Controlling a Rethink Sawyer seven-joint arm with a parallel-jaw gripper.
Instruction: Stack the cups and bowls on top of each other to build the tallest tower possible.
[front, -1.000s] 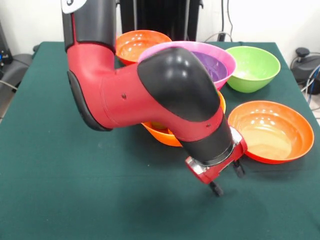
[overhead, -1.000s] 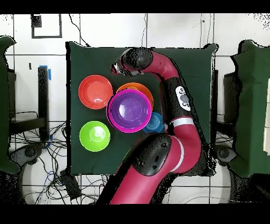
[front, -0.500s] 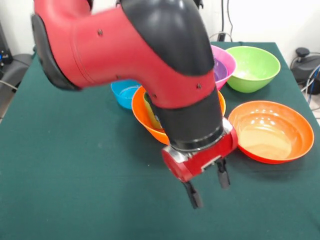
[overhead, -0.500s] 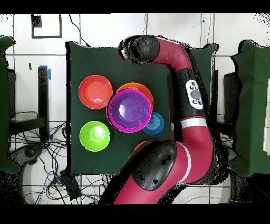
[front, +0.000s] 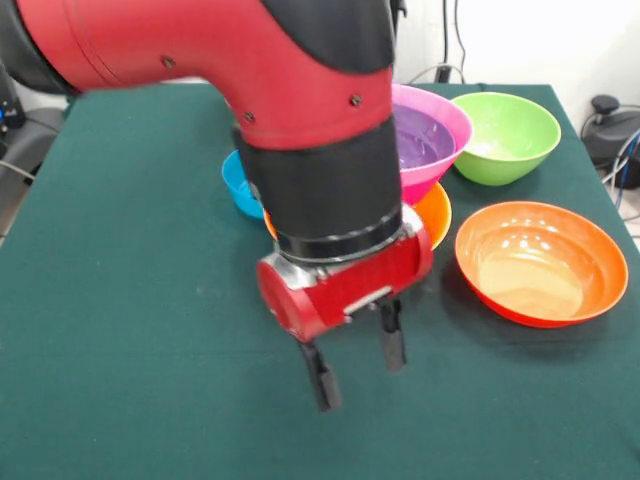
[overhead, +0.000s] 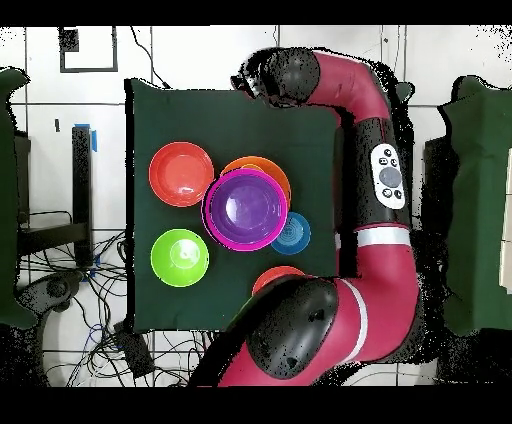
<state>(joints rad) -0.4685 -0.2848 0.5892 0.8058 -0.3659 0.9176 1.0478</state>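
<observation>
Pincer (front: 355, 365) spread wide, empty; seven bowls visible; purple (front: 420, 140) nested in pink (front: 440, 170).

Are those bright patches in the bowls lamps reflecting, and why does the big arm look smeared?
Front view: pale glare patches sit inside the red-orange bowl and lime green bowl; the arm close to the camera looks soft. Overhead view: glare shows in the purple bowl.

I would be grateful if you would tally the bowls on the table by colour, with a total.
pink bowl: 1
purple bowl: 1
light orange bowl: 1
red-orange bowls: 2
lime green bowl: 1
blue bowl: 1
Total: 7 bowls
No cups show.
</observation>
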